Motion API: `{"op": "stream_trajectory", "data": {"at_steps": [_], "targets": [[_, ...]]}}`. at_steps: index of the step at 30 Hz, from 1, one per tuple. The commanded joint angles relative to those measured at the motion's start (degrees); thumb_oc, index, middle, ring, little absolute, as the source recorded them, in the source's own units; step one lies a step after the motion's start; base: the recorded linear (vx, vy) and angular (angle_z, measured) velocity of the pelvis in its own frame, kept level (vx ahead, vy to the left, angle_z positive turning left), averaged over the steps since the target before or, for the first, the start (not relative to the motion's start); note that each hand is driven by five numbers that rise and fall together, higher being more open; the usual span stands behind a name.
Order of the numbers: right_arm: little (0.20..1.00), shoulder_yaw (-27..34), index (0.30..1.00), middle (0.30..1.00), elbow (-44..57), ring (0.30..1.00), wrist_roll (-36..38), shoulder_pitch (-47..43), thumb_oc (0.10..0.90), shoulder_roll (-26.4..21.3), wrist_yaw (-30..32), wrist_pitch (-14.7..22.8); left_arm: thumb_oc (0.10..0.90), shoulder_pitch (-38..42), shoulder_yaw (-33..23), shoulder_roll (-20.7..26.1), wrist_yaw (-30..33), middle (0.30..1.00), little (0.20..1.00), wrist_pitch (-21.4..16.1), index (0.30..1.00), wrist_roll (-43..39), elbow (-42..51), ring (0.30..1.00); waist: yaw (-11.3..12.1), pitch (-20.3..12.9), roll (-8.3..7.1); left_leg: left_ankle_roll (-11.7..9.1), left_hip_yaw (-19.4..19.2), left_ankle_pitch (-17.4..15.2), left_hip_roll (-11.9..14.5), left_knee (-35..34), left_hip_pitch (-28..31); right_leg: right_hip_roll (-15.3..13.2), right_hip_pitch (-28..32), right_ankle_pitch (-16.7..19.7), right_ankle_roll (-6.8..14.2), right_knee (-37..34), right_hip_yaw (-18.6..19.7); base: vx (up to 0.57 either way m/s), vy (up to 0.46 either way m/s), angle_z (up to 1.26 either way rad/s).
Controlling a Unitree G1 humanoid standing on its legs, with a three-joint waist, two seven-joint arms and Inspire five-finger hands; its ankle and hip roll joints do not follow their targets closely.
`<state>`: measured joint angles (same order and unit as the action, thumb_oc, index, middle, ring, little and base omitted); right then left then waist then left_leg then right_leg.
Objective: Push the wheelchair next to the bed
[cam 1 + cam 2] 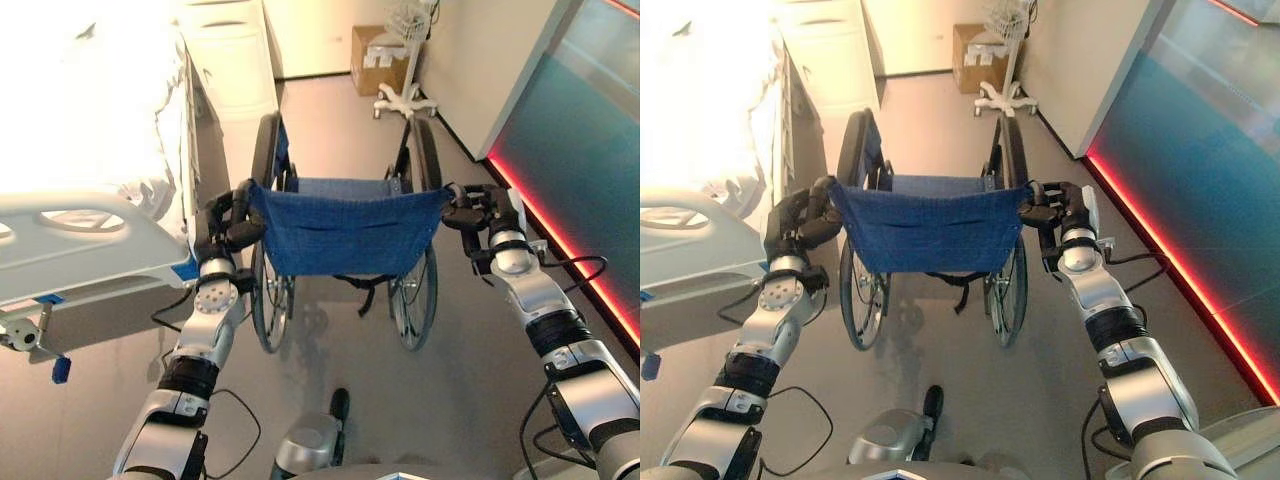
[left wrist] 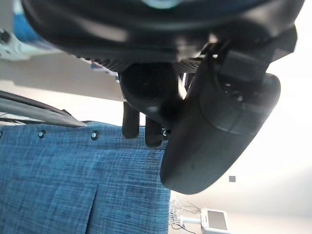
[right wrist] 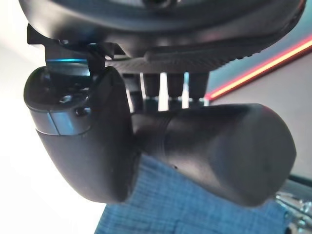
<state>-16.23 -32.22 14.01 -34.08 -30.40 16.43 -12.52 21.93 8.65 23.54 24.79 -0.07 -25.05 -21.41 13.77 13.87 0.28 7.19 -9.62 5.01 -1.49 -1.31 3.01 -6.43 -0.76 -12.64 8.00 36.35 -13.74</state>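
A wheelchair [image 1: 345, 235] with a blue cloth back and black tyres stands on the floor straight ahead, facing away. My left hand [image 1: 225, 222] is curled round its left push handle [image 2: 146, 92]. My right hand [image 1: 478, 208] is curled round the right push handle [image 3: 219, 151]. The bed [image 1: 90, 190], with white sheets and a pale rail, lies along the left, its foot end just left of my left hand. The wheelchair's left wheel [image 1: 268, 300] is a short gap from the bed frame.
A white cabinet [image 1: 232, 60] stands behind the bed at the far wall. A cardboard box [image 1: 372, 58] and a white wheeled stand [image 1: 405, 60] sit at the back. A teal wall with a red light strip [image 1: 560, 250] runs along the right.
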Motion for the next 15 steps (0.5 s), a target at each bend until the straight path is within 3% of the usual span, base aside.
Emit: {"op": "stream_trajectory", "data": {"at_steps": [1,3,6,8,12,14,15], "targets": [[0.3,-5.3,0.3,0.3,2.32,0.3,-1.18,-2.55,0.4,-2.43,-4.38,5.89,0.4,4.01,10.63,-1.84,-10.02,0.3,0.3,-2.08,0.3,3.31,-3.69,0.3,-5.08,-2.97,-2.01,-3.59,7.72,-3.07,-2.04,3.49,-2.92,-1.44,-1.66,17.71,-0.42,-15.34,0.64,0.23,-0.285,0.34],[0.3,-6.13,0.3,0.3,0.59,0.3,-0.41,-4.17,0.4,-2.29,-3.0,6.54,0.4,7.12,12.43,-1.9,-10.45,0.3,0.3,-1.99,0.3,2.4,-5.12,0.3,-7.67,-2.08,-2.94,-3.48,12.81,-6.03,-3.19,3.68,-0.7,-3.03,-4.79,21.67,0.36,-27.74,6.96,0.32,-0.346,0.59],[0.3,-5.58,0.3,0.3,1.59,0.3,-2.03,-3.66,0.4,-2.21,-3.81,6.0,0.4,7.59,12.71,-2.25,-10.32,0.3,0.3,-2.54,0.3,1.84,-5.77,0.3,-9.14,-2.12,-3.32,-3.56,15.43,-8.63,-3.55,3.92,1.17,-4.47,-6.08,25.51,1.47,-36.55,10.02,0.32,-0.238,0.79],[0.3,-5.05,0.3,0.3,3.63,0.3,-3.35,-3.29,0.4,-1.93,-4.14,4.26,0.4,7.36,12.33,-2.54,-10.13,0.3,0.3,-2.64,0.3,1.5,-5.64,0.3,-9.5,-2.04,-3.24,-3.81,15.69,-9.69,-3.04,4.28,2.04,-5.05,-6.03,26.24,1.86,-39.31,9.7,0.33,-0.277,0.55],[0.3,-3.84,0.3,0.3,6.91,0.3,-4.98,-2.94,0.4,-2.44,-4.86,2.06,0.4,6.42,10.97,-2.58,-10.35,0.3,0.3,-3.08,0.3,1.68,-4.37,0.3,-9.88,-2.66,-4.44,-4.63,15.9,-12.11,-1.82,7.61,1.38,-4.63,-5.03,24.65,2.03,-37.07,11.06,0.28,-0.384,0.63],[0.3,-3.34,0.3,0.3,6.71,0.3,-4.64,-3.57,0.4,-3.67,-6.23,1.91,0.4,5.8,10.56,-3.07,-10.62,0.3,0.3,-3.28,0.3,0.97,-4.36,0.3,-10.07,-3.07,-4.81,-5.41,16.31,-12.53,-0.38,9.74,0.98,-3.76,-4.7,21.92,1.49,-33.53,10.35,0.27,-0.347,0.51],[0.3,-3.5,0.3,0.3,7.49,0.3,-5.59,-3.77,0.4,-4.45,-8.26,1.82,0.4,4.95,10.61,-3.45,-9.8,0.3,0.3,-3.37,0.3,0.29,-4.23,0.3,-10.37,-3.34,-5.04,-6.56,15.94,-12.73,1.92,10.62,2.39,-3.23,-4.95,19.72,0.77,-29.99,8.53,0.35,-0.353,0.27]]}}
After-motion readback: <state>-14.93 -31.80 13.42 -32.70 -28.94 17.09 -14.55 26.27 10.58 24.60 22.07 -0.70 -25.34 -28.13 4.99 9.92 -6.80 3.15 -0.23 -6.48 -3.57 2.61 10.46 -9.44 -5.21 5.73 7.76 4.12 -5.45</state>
